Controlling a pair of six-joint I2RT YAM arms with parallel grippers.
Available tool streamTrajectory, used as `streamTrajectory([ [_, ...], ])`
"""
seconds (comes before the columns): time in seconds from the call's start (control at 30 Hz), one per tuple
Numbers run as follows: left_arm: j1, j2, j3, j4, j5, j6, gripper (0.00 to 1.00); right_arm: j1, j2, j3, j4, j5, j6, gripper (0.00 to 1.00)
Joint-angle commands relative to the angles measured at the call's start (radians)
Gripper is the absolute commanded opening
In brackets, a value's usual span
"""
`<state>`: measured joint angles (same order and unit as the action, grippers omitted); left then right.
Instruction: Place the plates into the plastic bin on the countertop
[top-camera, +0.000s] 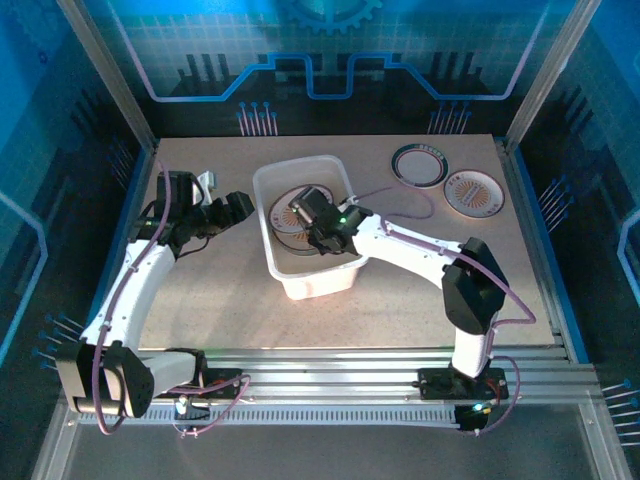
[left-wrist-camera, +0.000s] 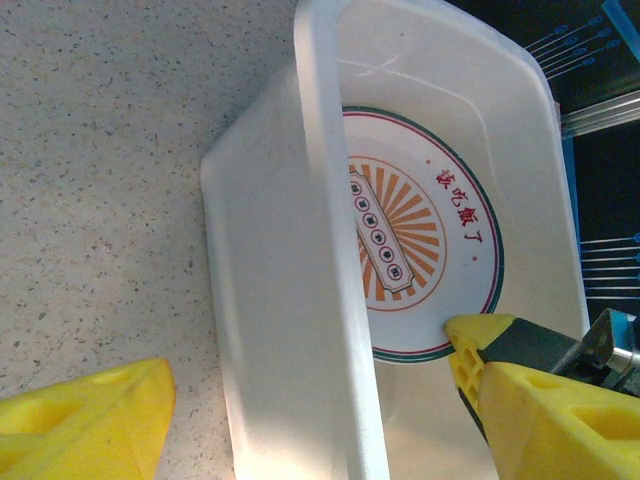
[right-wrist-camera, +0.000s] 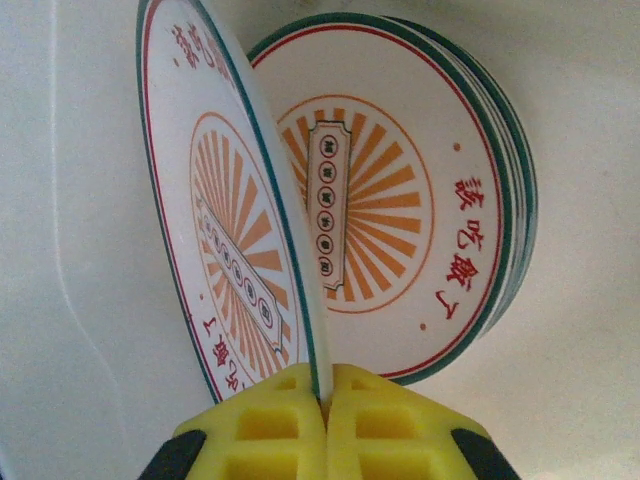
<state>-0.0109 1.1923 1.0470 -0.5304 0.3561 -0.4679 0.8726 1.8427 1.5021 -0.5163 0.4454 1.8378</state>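
Note:
The plastic bin (top-camera: 315, 280) stands mid-countertop (top-camera: 200, 300). My right gripper (right-wrist-camera: 325, 395) reaches into it, shut on the rim of a plate (right-wrist-camera: 220, 200) with an orange radial centre, held on edge and tilted. Behind that plate a stack of plates (right-wrist-camera: 420, 190) lies on the bin floor. My left gripper (left-wrist-camera: 310, 360) is open and hovers above the table just left of the bin, both fingers outside it. From above, the left gripper (top-camera: 246, 206) sits just left of the bin and the right gripper (top-camera: 303, 212) inside it.
Two more plates lie at the back right: one with a green patterned rim (top-camera: 418, 164) and one with an orange centre (top-camera: 474, 192). The right arm's cable (top-camera: 405, 215) loops over the table. Metal rails (top-camera: 330, 365) run along the near edge, with blue walls either side.

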Motion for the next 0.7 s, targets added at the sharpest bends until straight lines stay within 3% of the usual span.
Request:
streamTrajectory([
  [0.0,0.012,-0.013,0.027,-0.025,0.035,0.021,0.80,0.027,0.039,0.061,-0.072,0.006,0.073,0.02],
  [0.2,0.012,-0.013,0.028,-0.026,0.052,0.026,0.81,0.048,0.075,0.121,-0.164,0.029,0.138,0.01],
  [0.53,0.012,-0.025,0.004,-0.017,0.080,0.021,0.81,0.046,0.149,0.094,-0.035,0.088,0.215,0.04],
  [0.67,0.012,-0.034,-0.005,-0.019,0.081,0.017,0.80,0.045,0.174,0.089,0.012,0.085,0.208,0.10],
])
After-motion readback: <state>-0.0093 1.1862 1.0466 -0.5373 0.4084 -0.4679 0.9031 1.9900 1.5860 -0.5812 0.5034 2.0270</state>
